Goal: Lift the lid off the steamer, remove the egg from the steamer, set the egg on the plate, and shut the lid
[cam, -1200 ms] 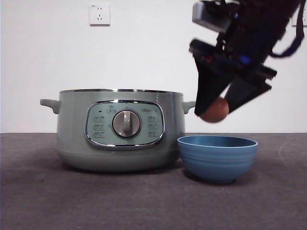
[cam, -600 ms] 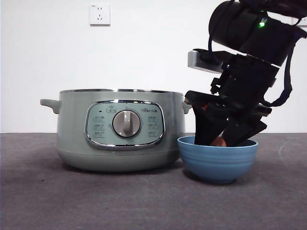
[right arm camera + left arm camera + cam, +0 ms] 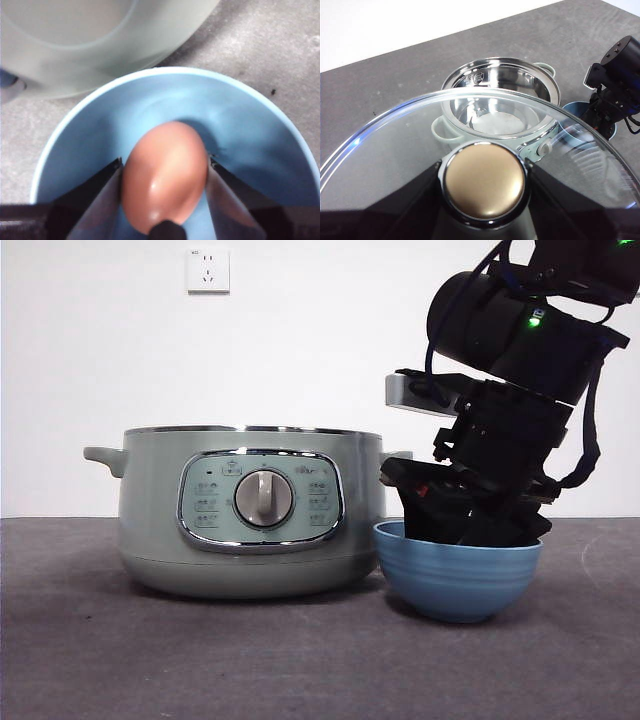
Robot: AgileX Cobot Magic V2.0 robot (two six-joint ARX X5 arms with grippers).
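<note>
Across the bench in the front view, the right tool [image 3: 470, 532] is sunk inside the plate [image 3: 460, 585], its tips hidden below the rim. The steamer [image 3: 250, 510] stands lidless just beside that tool, its wall close to the plate; whether they touch cannot be told.

Between the jaws in the left wrist view sits the knob [image 3: 484, 181] of the lid [image 3: 395, 150], pinched by the left tool [image 3: 484, 200] and held well above the open steamer [image 3: 497, 107]. The pot appears empty of any egg. Glass with a chrome rim is judged heavy, rigid and breakable; the knob is the only sound hold, and it should come down level.

Directly ahead of the jaws in the right wrist view, the egg [image 3: 165, 175] is pinched on both flanks by the right tool [image 3: 165, 200], low inside the plate [image 3: 260, 130]. Contact with the floor of the plate cannot be confirmed. The shell is judged light, smooth and brittle: release by a gentle spreading, no added squeeze. It may roll on the curved floor.
</note>
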